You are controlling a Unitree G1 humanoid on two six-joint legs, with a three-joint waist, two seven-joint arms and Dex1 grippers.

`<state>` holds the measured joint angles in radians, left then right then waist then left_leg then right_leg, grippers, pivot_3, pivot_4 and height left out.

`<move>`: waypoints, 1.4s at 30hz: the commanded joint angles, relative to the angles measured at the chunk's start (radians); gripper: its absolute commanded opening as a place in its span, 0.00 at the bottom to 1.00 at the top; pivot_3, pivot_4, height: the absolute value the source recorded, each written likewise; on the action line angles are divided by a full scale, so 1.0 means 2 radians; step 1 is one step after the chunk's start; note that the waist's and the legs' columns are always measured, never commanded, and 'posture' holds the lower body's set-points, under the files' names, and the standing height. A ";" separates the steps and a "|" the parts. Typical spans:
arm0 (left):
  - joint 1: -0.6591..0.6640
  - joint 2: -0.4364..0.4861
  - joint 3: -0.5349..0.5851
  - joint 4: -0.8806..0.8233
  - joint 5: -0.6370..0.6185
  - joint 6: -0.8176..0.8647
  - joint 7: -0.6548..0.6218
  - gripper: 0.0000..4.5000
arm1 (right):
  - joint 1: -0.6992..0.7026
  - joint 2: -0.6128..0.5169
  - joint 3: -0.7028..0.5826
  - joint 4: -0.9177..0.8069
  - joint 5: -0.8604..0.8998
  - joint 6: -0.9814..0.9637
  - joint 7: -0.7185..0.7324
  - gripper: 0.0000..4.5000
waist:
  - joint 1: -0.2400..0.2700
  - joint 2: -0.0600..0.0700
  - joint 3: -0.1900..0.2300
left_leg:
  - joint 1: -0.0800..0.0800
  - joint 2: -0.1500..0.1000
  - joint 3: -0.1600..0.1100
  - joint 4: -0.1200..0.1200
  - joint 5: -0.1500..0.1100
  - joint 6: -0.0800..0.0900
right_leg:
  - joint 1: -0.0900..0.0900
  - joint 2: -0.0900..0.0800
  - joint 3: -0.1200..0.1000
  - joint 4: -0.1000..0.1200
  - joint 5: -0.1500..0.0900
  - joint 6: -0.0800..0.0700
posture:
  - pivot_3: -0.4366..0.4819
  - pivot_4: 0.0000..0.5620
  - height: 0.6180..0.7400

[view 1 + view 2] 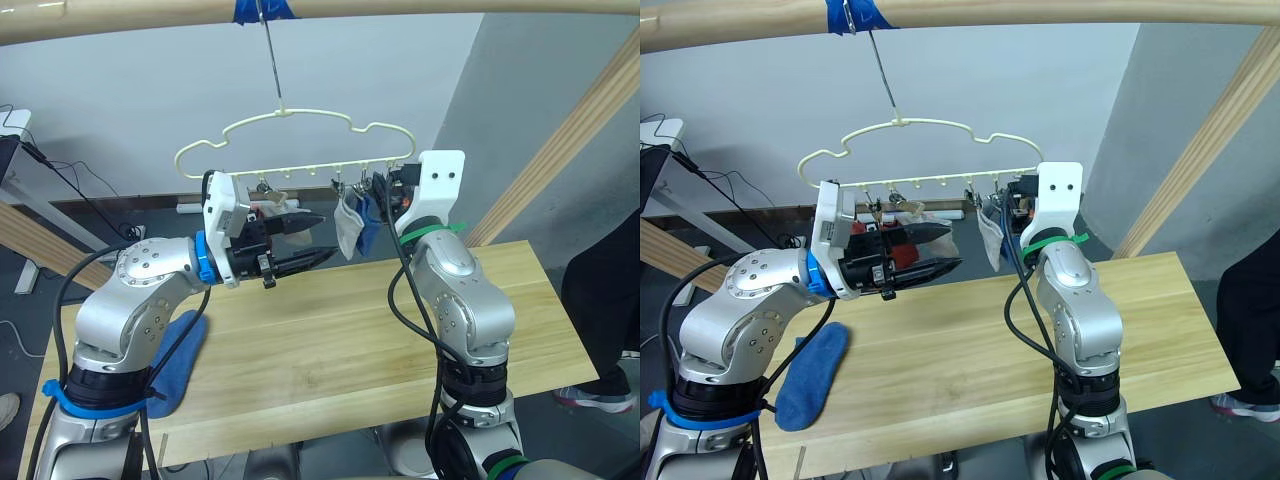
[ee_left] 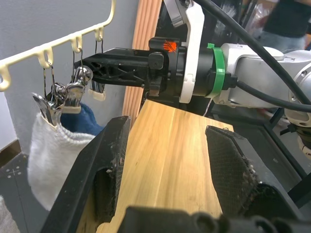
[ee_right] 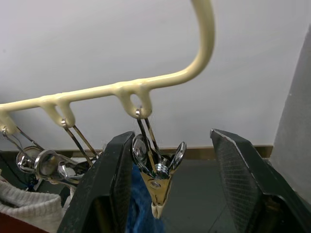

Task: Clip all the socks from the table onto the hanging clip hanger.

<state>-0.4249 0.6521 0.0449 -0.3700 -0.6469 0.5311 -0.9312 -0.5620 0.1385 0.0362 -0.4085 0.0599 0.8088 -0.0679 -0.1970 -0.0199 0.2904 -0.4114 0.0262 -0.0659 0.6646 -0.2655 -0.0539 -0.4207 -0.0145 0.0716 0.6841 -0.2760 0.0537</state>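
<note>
The pale clip hanger [image 1: 290, 125] hangs by its hook from a pole above the table [image 1: 340, 340]. A light grey sock [image 1: 347, 226] and a blue sock [image 1: 369, 224] hang from clips near its right end. Another blue sock [image 1: 176, 362] lies on the table's left edge, under my left arm. My left gripper [image 1: 312, 243] is open and empty, level with the clips and pointing right. My right gripper [image 3: 170, 141] is raised at the hanger's right end, open, its fingers [image 3: 114, 179] on either side of the empty end clip [image 3: 156, 172] without touching it.
A round wooden pole [image 1: 420, 8] with blue tape [image 1: 262, 10] carries the hook, and a slanted pole [image 1: 570, 140] stands at the right. A person in dark clothes [image 1: 605, 310] stands by the table's right end. Cables and a desk [image 1: 20, 160] are at the far left.
</note>
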 commanded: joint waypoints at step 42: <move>-0.006 -0.013 -0.009 0.002 0.015 -0.020 -0.013 0.61 | 0.002 0.026 -0.010 -0.037 0.061 0.003 -0.048 0.57 | -0.001 0.000 0.000 | 0.001 0.000 0.000 0.001 0.001 -0.002 | 0.000 0.000 0.000 0.004 0.000 0.000 | 0.19 0.40 1.00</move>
<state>-0.4252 0.6284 0.0254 -0.3473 -0.6164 0.5125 -0.9518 -0.5604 0.1410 0.0195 -0.4374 0.1618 0.8298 -0.1556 -0.1983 -0.0202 0.2900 -0.4095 0.0259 -0.0662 0.6663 -0.2630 -0.0571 -0.4215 -0.0142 0.0718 0.6926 -0.2760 0.0536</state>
